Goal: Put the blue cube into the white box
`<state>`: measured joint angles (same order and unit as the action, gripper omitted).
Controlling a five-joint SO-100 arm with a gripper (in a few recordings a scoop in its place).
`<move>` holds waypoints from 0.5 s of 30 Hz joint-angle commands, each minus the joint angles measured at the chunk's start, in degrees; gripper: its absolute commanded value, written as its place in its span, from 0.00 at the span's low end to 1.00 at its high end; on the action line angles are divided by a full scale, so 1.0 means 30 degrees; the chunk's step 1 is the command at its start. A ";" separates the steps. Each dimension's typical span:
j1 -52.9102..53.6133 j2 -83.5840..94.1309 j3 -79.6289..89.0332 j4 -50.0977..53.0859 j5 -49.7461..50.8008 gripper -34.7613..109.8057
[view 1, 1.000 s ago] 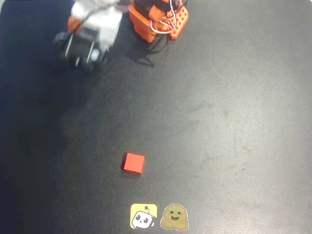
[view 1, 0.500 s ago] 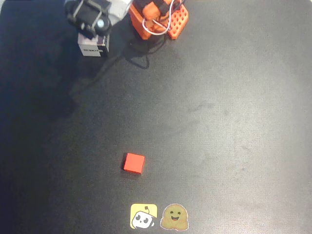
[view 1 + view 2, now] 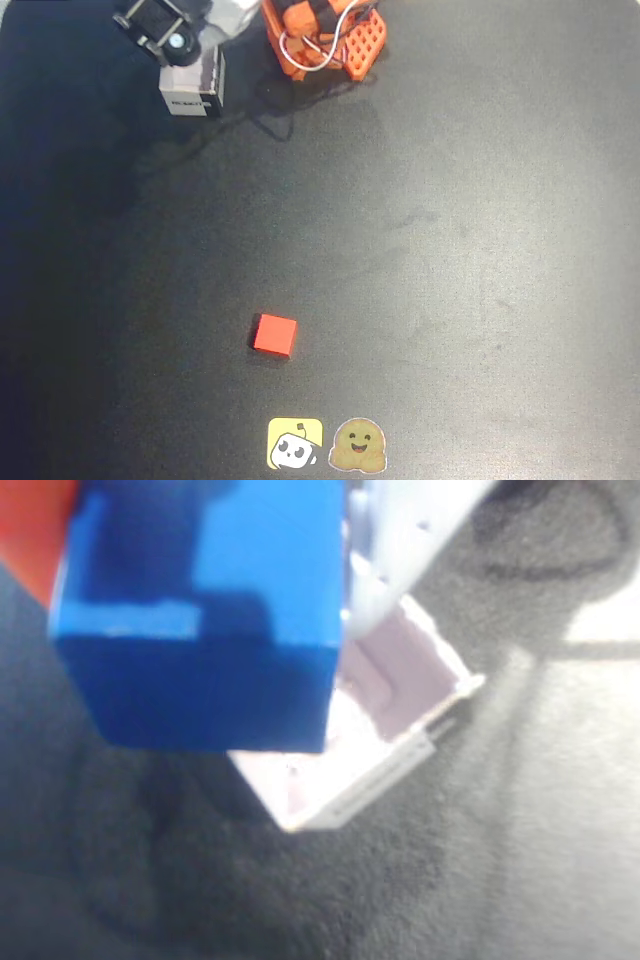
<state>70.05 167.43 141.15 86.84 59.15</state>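
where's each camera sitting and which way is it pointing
Overhead view: fixed above the dark table, looking straight down; shows the arm's orange base and wrist at the top edge, the red cube and two stickers at the bottom.
Wrist view: rides on the gripper, looking down past the blue cube held between an orange and a white finger, over the white box.
Shared: the white box and table.

There are one blue cube [image 3: 200, 610], one red cube [image 3: 274, 334], one white box [image 3: 192, 92], one robot arm with one gripper [image 3: 150, 15], and two stickers [image 3: 326, 444] on the one black table [image 3: 450, 250].
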 commanded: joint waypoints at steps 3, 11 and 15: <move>0.0703 0.0146 0.1025 -0.0996 -0.0205 0.24; 0.0937 -0.0176 0.1670 -0.1201 0.0674 0.24; 0.1523 -0.0527 0.1377 -0.1260 0.0615 0.24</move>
<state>73.74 166.20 146.34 83.50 60.64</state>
